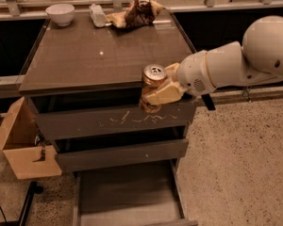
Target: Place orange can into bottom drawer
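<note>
Out past the front edge of the worktop point(85, 60), the claw point(155, 94) is closed around the orange can point(154, 74). It holds the can clear of the surface, a little above its level. The can stands upright, silver top and pull tab facing up, so its long axis runs vertical. The tan fingers point(164, 92) wrap its lower body from the right, where the white arm point(226, 67) reaches in.

The bottom drawer point(127, 194) is pulled out below, and its flat inside is open to view. From the claw, the drawer lies almost straight down and a little toward the camera. The can hangs over the right half of the drawer's width. The middle drawer front point(122, 155) stands between the two levels and looks shut.

Judging from this, the coming move is mostly a descent. The can probably needs to come slightly outward so that it passes in front of both upper drawer fronts. It could stay upright and land on its base.
</note>
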Motion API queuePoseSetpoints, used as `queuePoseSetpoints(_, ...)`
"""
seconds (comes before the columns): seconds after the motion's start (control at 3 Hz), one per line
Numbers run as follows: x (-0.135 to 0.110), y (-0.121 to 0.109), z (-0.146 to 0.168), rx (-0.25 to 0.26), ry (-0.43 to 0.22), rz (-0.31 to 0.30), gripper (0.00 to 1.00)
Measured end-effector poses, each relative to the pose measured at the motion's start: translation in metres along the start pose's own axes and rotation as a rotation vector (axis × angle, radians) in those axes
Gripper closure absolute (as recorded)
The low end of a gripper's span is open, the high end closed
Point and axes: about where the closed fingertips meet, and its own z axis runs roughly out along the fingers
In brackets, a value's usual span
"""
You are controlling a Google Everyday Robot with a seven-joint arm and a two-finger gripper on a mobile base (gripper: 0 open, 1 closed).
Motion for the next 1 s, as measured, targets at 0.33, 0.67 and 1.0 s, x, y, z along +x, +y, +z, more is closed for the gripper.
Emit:
queuePoseSetpoints(0.33, 0.022, 0.011, 0.013, -0.011, -0.016, 0.001, 1.0)
queuePoseSetpoints(0.67, 0.084, 0.019, 0.052, -0.003, -0.077, -0.043, 1.0)
queuePoseSetpoints(1.0, 0.085, 0.019, 0.053, -0.004, -0.078, -0.046, 1.0)
